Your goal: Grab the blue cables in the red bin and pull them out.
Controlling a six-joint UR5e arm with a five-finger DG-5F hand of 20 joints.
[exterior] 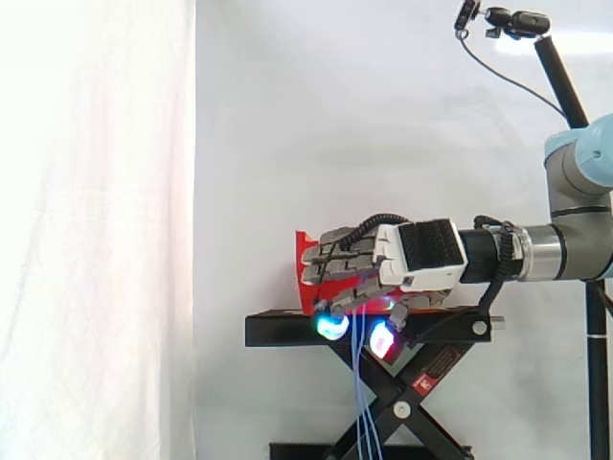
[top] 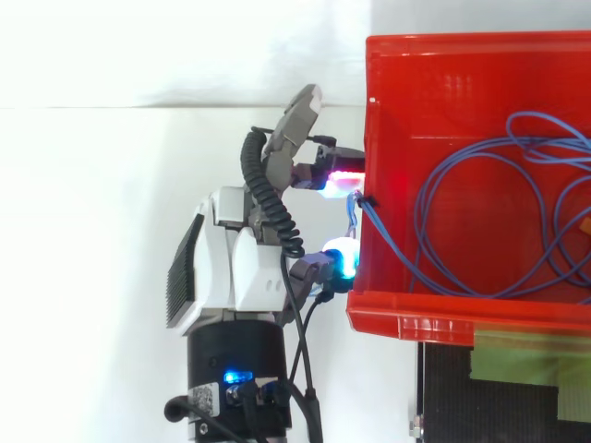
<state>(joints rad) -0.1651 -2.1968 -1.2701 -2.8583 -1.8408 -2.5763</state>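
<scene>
- Holds the hand at the left of the top view, close against the outer wall of the red bin.
- Has the blue cables between parted, glowing fingertips, cyan and magenta.
- They seem to run through a hole in that wall.
- Leaves the remaining loops lying inside the bin.
- Loose strands dangle past the black stand in the side view.

Bright, even light floods both views. The white curtain glares almost blank at the side view's left (its folds barely show). Shadows are faint. The hand's glowing fingertips throw a pink sheen onto the red bin's wall.
</scene>
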